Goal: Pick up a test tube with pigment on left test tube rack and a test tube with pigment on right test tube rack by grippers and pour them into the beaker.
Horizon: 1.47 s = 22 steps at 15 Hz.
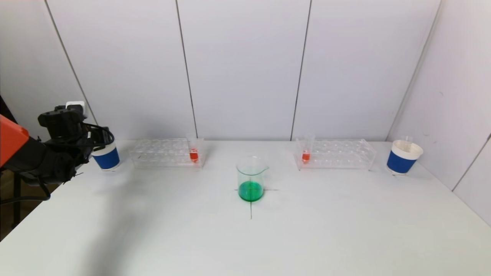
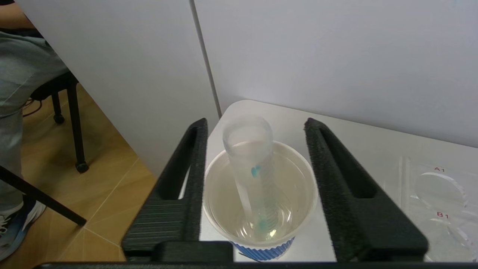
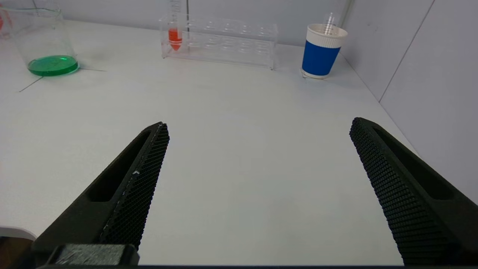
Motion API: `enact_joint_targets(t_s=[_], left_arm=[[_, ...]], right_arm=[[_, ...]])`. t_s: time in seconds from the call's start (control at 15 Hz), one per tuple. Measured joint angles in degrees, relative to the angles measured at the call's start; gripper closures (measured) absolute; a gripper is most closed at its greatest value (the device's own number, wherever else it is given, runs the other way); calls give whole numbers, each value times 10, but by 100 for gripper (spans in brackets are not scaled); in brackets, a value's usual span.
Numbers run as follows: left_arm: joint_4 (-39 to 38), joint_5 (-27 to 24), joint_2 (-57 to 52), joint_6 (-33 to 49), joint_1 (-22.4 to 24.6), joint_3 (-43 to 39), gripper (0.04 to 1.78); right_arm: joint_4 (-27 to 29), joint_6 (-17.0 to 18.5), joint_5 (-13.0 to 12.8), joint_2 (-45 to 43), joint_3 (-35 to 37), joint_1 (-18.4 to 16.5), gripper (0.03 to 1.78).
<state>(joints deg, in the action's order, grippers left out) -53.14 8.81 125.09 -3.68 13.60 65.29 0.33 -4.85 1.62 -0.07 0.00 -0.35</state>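
Observation:
The beaker (image 1: 251,178) stands at the table's middle with green liquid in its bottom. In the left test tube rack (image 1: 153,153) a test tube with red pigment (image 1: 194,150) is upright; another red one (image 1: 306,151) stands in the right test tube rack (image 1: 345,154). My left gripper (image 2: 255,123) hovers open over a blue paper cup (image 2: 298,186) at the far left. A nearly empty tube (image 2: 254,175) with blue-green drops leans in that cup, clear of both fingers. My right gripper (image 3: 260,123) is open and empty, well above bare table, out of the head view.
A second blue cup (image 1: 402,157) holding an empty tube (image 1: 407,140) stands at the far right by the side wall. The left cup (image 1: 106,157) is close to the table's left edge. Wall panels rise right behind both racks.

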Motion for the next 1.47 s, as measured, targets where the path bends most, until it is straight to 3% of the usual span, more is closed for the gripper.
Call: enact_joint_targets(t_s=[0.2,0.4,1.0,1.47], left_arm=[[0,0,0,0,0,0,36],[0,0,0,0,0,-1,10],[2,-8,-19,1,-4,-4,6],[3,-57,-123,13,-61,-84,6]], right_arm=[[0,0,0,0,0,0,5],[0,0,0,0,0,0,5],[0,0,0,0,0,0,5],[0,0,0,0,0,0,5]])
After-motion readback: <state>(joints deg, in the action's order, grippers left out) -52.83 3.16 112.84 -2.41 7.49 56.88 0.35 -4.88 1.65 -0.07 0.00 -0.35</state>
